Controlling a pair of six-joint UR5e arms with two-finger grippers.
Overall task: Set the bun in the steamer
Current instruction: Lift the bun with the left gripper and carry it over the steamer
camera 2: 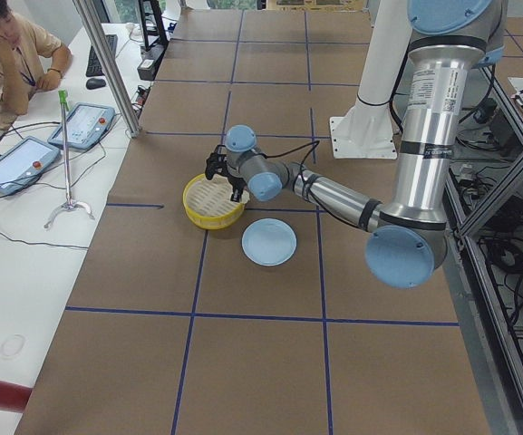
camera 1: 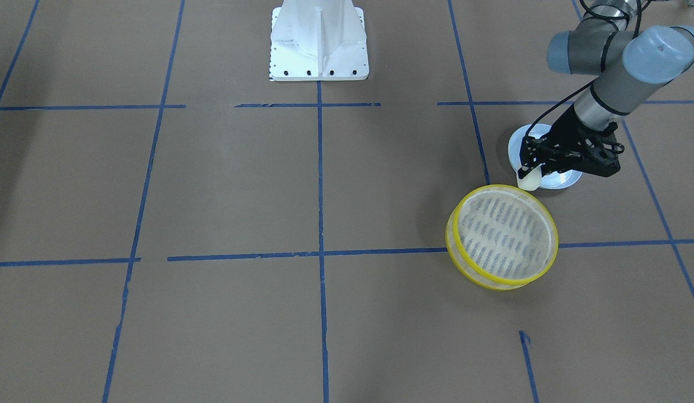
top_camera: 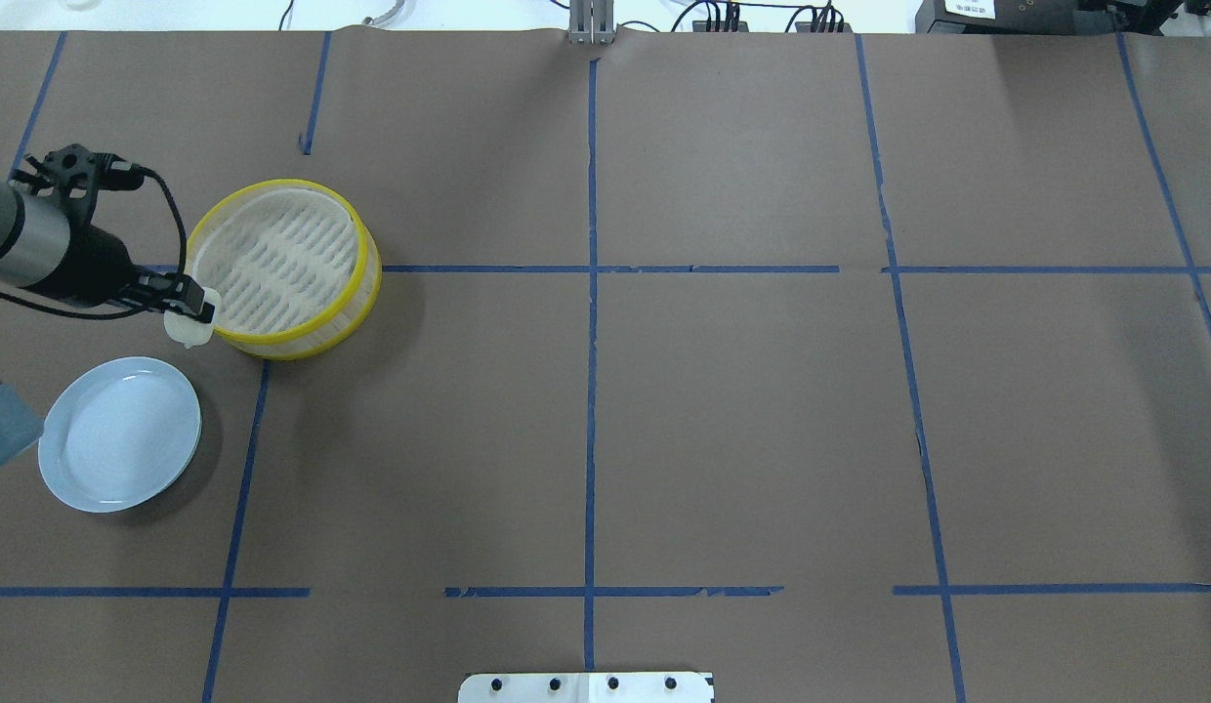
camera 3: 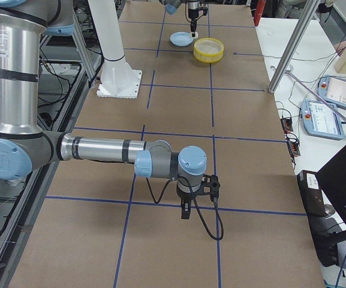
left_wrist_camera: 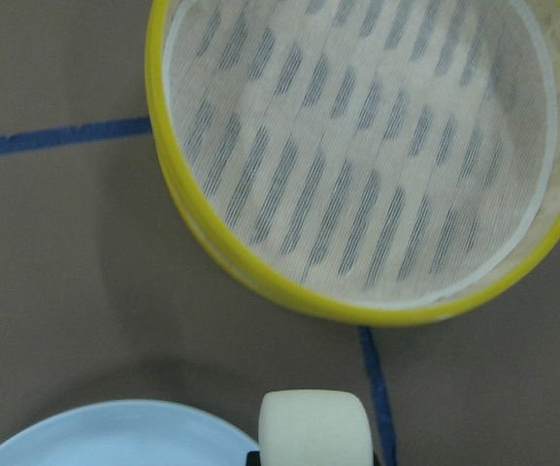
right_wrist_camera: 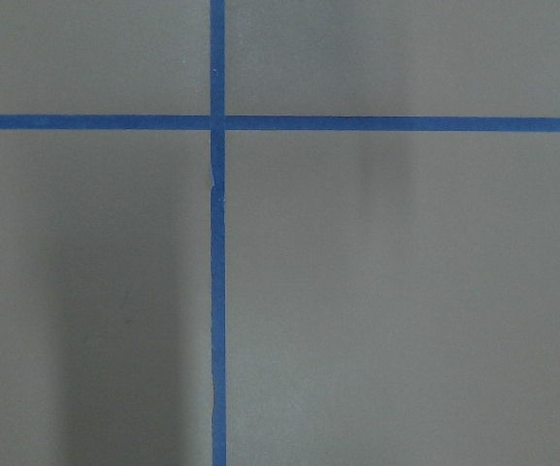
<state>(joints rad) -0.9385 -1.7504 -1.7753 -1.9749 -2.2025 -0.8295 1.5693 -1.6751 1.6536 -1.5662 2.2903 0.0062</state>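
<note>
The cream-white bun (camera 1: 529, 180) is held in my left gripper (camera 1: 530, 170), which is shut on it and keeps it in the air just beyond the light blue plate's edge, next to the steamer's near rim. The bun also shows in the overhead view (top_camera: 190, 328) and at the bottom of the left wrist view (left_wrist_camera: 313, 427). The steamer (camera 1: 509, 188), a round basket with yellow rims and a slotted floor, is empty (top_camera: 356, 293) (left_wrist_camera: 159, 87). My right gripper (camera 3: 184, 211) hangs low over bare table far away; it is open.
The light blue plate (top_camera: 117, 434) lies empty beside the steamer, under my left wrist (camera 1: 565, 180). The robot's white base (camera 1: 319, 39) stands at the table's middle. Blue tape lines cross the brown table. An operator sits at a side desk (camera 2: 7, 54).
</note>
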